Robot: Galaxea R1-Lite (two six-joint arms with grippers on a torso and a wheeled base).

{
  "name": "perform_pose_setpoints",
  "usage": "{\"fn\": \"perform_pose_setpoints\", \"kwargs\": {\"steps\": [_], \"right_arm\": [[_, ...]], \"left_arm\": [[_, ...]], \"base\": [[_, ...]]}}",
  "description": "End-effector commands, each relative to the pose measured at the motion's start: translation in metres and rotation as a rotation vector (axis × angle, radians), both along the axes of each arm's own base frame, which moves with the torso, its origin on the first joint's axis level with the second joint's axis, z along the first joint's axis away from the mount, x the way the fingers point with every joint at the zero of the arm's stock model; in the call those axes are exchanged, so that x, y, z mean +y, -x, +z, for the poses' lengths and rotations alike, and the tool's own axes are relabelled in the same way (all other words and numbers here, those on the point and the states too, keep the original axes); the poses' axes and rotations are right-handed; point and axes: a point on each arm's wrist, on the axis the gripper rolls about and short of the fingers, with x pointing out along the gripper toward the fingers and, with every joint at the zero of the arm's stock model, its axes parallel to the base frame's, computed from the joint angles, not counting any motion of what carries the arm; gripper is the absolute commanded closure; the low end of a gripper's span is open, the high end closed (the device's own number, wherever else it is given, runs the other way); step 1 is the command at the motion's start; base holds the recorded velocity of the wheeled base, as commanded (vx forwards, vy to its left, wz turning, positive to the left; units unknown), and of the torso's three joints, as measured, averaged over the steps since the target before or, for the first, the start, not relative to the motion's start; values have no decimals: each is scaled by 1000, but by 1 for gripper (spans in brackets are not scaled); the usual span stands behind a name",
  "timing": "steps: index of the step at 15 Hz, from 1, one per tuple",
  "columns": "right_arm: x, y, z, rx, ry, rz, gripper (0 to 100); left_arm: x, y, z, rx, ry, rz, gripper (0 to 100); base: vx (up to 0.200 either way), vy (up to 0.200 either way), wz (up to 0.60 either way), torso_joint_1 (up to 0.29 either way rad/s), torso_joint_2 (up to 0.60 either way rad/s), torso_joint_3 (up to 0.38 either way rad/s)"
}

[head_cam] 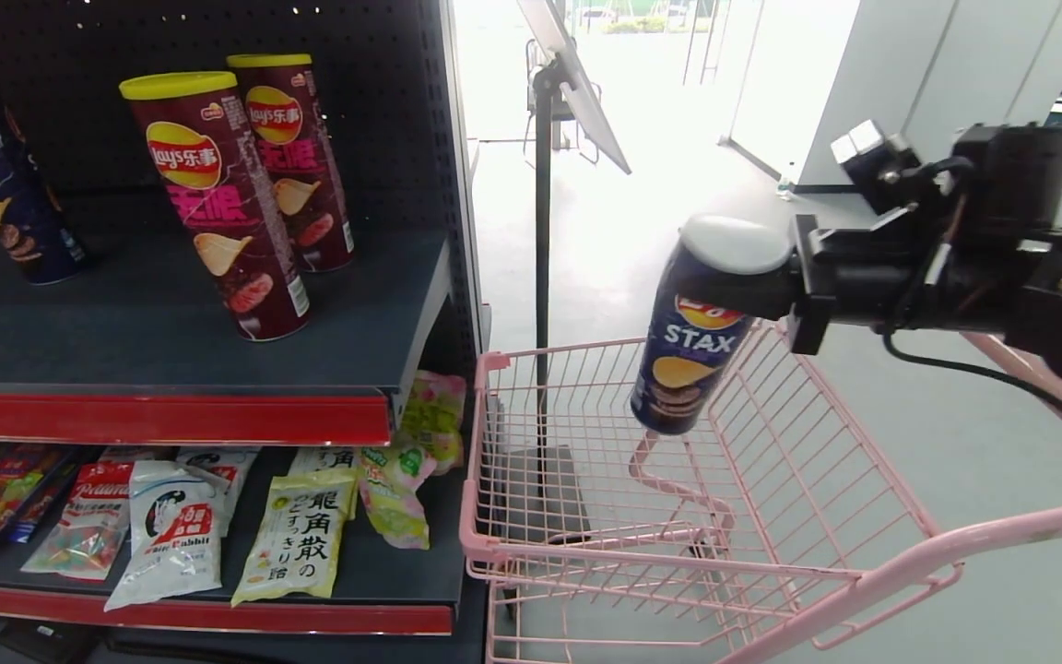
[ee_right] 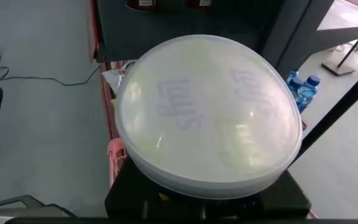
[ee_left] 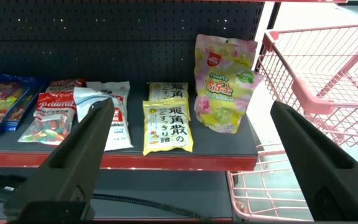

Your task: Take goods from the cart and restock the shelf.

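My right gripper (head_cam: 752, 281) is shut on a dark blue chip can (head_cam: 695, 346) with a grey lid, gripped near its top. The can hangs upright above the pink wire cart (head_cam: 863, 480), to the right of the shelf. Its clear lid (ee_right: 207, 118) faces the right wrist camera. On the upper shelf board (head_cam: 171, 350) stand two maroon chip cans with yellow lids (head_cam: 218, 203) and another dark blue can (head_cam: 1, 180) at the far left. My left gripper (ee_left: 191, 162) is open and low, facing the lower shelf's snack bags (ee_left: 166, 124).
The lower shelf (head_cam: 383, 563) holds several snack bags. The shelf's upright end (head_cam: 462, 184) stands between the upper board and the cart. A black stand with a tilted panel (head_cam: 545, 184) rises behind the cart. Open floor lies beyond.
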Motion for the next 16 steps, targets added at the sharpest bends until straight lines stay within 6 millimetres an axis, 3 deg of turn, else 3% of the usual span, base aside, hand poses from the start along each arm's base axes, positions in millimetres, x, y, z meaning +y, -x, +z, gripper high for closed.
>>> {"fn": "perform_pose_setpoints", "kwargs": {"steps": [1, 5, 7, 10, 16], "right_arm": [[-8, 65, 28, -76, -30, 16, 100], [-3, 90, 2, 1, 6, -61, 100], [5, 114, -9, 21, 26, -77, 100], [-2, 125, -24, 59, 51, -123, 100], [-4, 118, -7, 20, 17, -152, 100]], "left_arm": [[0, 0, 0, 0, 1, 0, 0], [0, 0, 0, 0, 1, 0, 0], [0, 0, 0, 0, 1, 0, 0], [0, 0, 0, 0, 0, 0, 0], [0, 0, 0, 0, 0, 0, 0]], "base": [[0, 0, 0, 0, 0, 0], [0, 0, 0, 0, 0, 0], [0, 0, 0, 0, 0, 0], [0, 0, 0, 0, 0, 0], [0, 0, 0, 87, -212, -127]]}}
